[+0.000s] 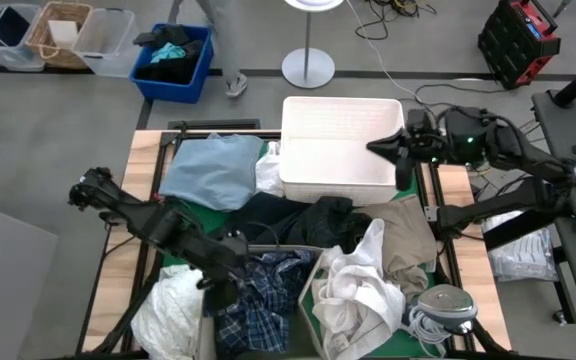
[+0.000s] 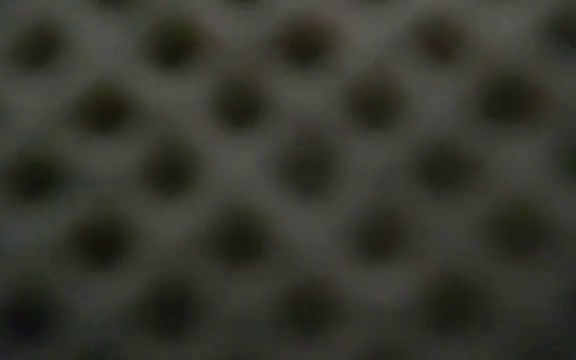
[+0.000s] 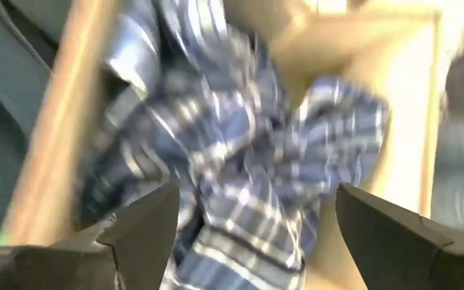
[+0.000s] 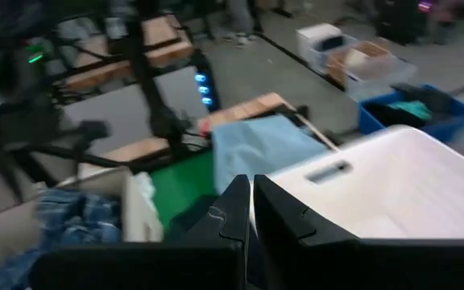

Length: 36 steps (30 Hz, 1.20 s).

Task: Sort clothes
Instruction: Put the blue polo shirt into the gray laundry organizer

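The clothes lie heaped across the table. A light blue shirt point(image 1: 208, 170) is at the far left, black pieces point(image 1: 293, 215) in the middle, and a khaki piece point(image 1: 408, 235) at the right. Cream and white pieces point(image 1: 363, 290) lie at the near side. A blue plaid shirt point(image 1: 258, 300) point(image 3: 240, 153) lies crumpled in a light box at the near edge. My left gripper point(image 1: 216, 298) point(image 3: 252, 234) is open just over the plaid shirt, one finger on each side of a bunch of it. My right gripper point(image 1: 388, 148) point(image 4: 250, 211) is shut and holds nothing, by the right rim of a white bin point(image 1: 343, 145).
The white bin point(image 4: 393, 177) takes up the table's far middle. A white garment point(image 1: 173, 315) hangs at the near left corner, and a grey round object with a coiled cable point(image 1: 443, 305) sits near right. A small blue bin point(image 1: 173, 60) stands on the floor beyond. A perforated surface fills the low view.
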Each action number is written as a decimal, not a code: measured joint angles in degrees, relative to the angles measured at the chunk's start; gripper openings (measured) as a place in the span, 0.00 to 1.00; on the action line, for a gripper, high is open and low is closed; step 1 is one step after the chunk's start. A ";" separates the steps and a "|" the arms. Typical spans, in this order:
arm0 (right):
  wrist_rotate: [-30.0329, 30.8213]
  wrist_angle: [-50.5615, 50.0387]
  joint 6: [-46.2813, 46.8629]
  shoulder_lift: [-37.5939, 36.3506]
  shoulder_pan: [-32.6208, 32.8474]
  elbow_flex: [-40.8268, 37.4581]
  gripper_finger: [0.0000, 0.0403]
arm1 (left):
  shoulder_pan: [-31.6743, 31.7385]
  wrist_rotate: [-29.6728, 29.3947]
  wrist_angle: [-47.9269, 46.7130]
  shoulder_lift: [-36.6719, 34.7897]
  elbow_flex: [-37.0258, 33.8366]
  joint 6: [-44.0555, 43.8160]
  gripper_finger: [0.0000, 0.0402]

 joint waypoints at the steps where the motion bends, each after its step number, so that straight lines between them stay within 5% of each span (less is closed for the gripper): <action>1: -0.02 1.47 -0.19 0.75 1.12 0.00 0.03 | 0.00 -2.28 0.96 -1.01 0.00 0.18 0.76; 10: 0.54 16.70 2.88 9.47 12.05 0.07 0.03 | -2.06 -15.32 1.97 -9.18 0.00 7.93 0.76; 18: 4.02 28.57 9.79 25.52 18.55 3.16 0.03 | -2.60 -39.60 6.26 -16.96 0.00 22.94 0.76; 24: 1.74 25.38 9.66 39.03 20.54 14.23 0.03 | -2.60 -38.64 13.78 -22.31 0.02 29.00 0.76; 36: -7.45 9.58 11.46 62.24 20.55 43.60 0.03 | -2.60 -34.08 14.46 -24.93 0.02 29.92 0.76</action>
